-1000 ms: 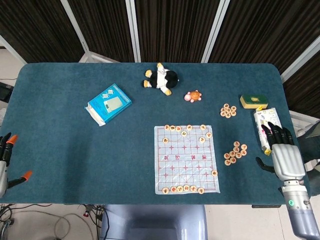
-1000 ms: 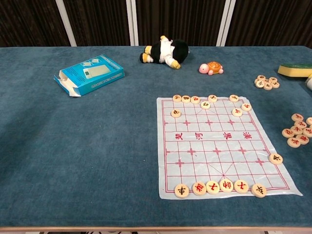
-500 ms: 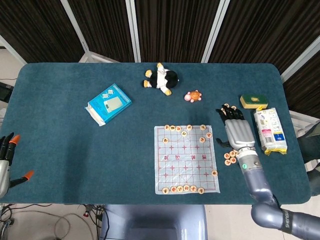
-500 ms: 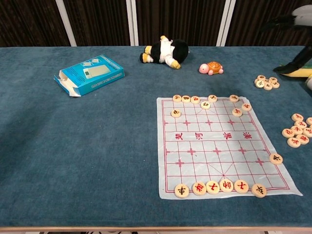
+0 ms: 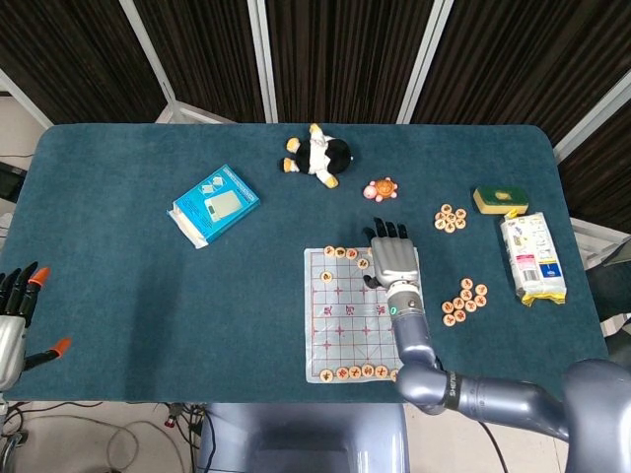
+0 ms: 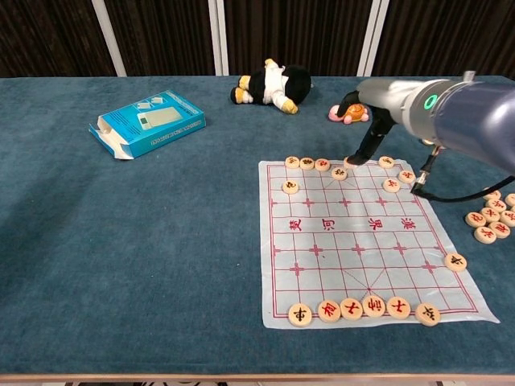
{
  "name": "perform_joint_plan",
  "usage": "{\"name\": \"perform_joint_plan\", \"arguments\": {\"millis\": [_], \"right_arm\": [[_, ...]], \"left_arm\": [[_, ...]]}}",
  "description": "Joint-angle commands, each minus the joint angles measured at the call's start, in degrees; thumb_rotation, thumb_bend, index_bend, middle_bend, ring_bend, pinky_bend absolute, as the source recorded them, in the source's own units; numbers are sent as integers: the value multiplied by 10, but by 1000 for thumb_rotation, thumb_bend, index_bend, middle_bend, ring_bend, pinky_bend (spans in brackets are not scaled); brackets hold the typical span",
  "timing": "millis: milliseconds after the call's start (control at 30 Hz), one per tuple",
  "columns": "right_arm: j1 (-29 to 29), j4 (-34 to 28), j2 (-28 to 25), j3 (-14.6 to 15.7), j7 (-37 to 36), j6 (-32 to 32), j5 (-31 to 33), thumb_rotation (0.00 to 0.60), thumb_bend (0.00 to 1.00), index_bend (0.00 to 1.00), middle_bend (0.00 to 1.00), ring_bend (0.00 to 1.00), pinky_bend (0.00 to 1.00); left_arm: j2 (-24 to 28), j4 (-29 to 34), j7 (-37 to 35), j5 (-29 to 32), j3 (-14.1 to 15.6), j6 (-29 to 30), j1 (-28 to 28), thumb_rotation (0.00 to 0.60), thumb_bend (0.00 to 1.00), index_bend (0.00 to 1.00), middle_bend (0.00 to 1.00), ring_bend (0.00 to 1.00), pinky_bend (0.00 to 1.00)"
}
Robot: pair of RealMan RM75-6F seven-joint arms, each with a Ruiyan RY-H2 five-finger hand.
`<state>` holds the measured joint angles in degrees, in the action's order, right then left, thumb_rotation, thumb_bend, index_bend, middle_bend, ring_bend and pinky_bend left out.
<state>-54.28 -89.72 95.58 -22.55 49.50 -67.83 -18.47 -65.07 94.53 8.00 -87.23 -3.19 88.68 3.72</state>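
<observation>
A white paper chess board (image 5: 355, 325) with red lines lies at the table's near middle, with round wooden pieces along its far and near rows. My right hand (image 5: 392, 258) hovers over the board's far row with its fingers spread. In the chest view my right hand (image 6: 376, 108) reaches down, and one fingertip (image 6: 354, 158) is at a piece in the far row. Nothing is gripped. My left hand (image 5: 12, 317) hangs off the table's left edge with its fingers apart, holding nothing.
Loose pieces lie in two heaps right of the board (image 5: 463, 301) (image 5: 451, 218). A green-yellow sponge (image 5: 499, 200) and a white packet (image 5: 532, 258) sit at the right edge. A plush penguin (image 5: 317, 155), a toy turtle (image 5: 380, 189) and a blue box (image 5: 214, 204) lie farther back.
My right hand has swept left from the packet at the right edge, over the loose pieces, to the board's far row. The left hand has hardly moved.
</observation>
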Motion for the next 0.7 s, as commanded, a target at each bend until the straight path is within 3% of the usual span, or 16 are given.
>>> {"name": "perform_joint_plan", "arguments": {"millis": [33, 367, 700], "right_arm": [[-32, 53, 52, -13, 12, -20, 22, 600, 345, 212, 0, 0, 11], [-66, 177, 136, -24, 13, -17, 26, 600, 346, 247, 0, 0, 11], [-83, 257, 175, -46, 4, 5, 10, 600, 345, 325, 0, 0, 11]], "left_arm": [[0, 0, 1, 1, 0, -1, 0, 600, 48, 0, 0, 0, 20], [2, 0, -6, 9, -3, -4, 2, 600, 48, 0, 0, 0, 21], [4, 0, -12, 19, -8, -5, 2, 600, 48, 0, 0, 0, 21]]}}
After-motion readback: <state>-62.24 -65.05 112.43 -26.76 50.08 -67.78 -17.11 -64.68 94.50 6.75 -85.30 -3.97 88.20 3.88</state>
